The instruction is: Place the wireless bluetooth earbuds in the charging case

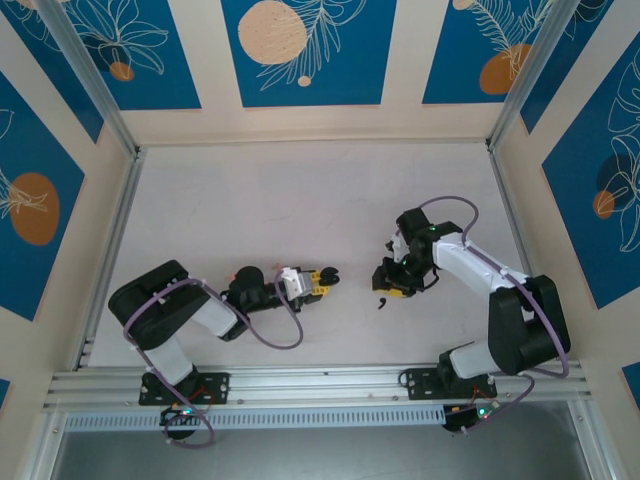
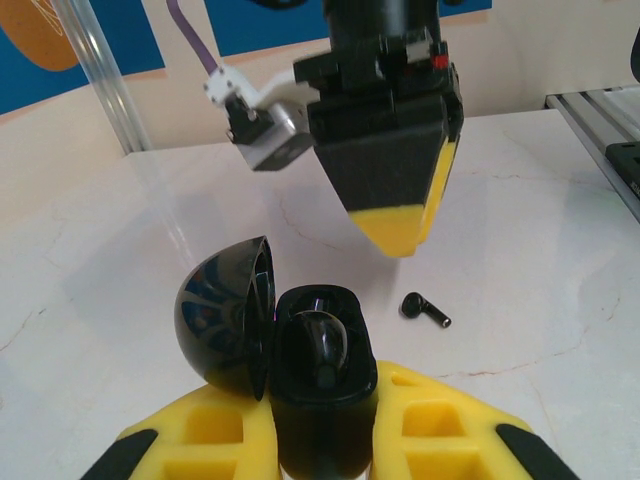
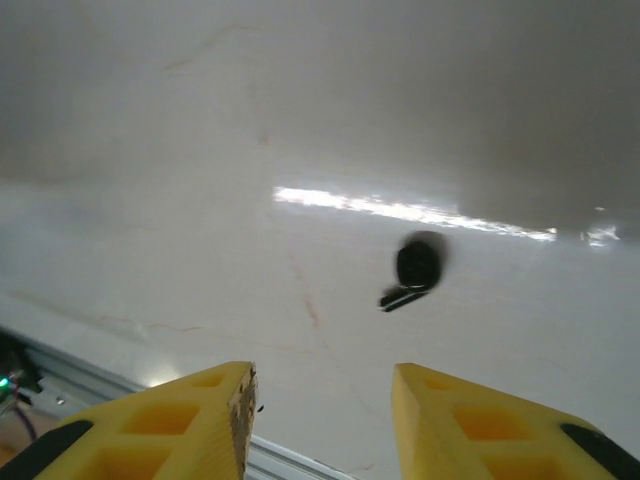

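Left gripper (image 2: 322, 425) clamped on open charging case (image 2: 318, 385), right gripper (image 3: 322, 415) tilted downward, jaws apart, probably above earbud (image 3: 416, 266)

Top external: looking steeply down from above and behind the arm bases, covering the whole table (image 1: 300, 200). Left wrist: sitting low, just behind the open charging case (image 2: 320, 400), facing the right gripper (image 2: 400, 240). Right wrist: tilting down, close over the table. All three are sharing one loose black earbud (image 1: 383, 302).
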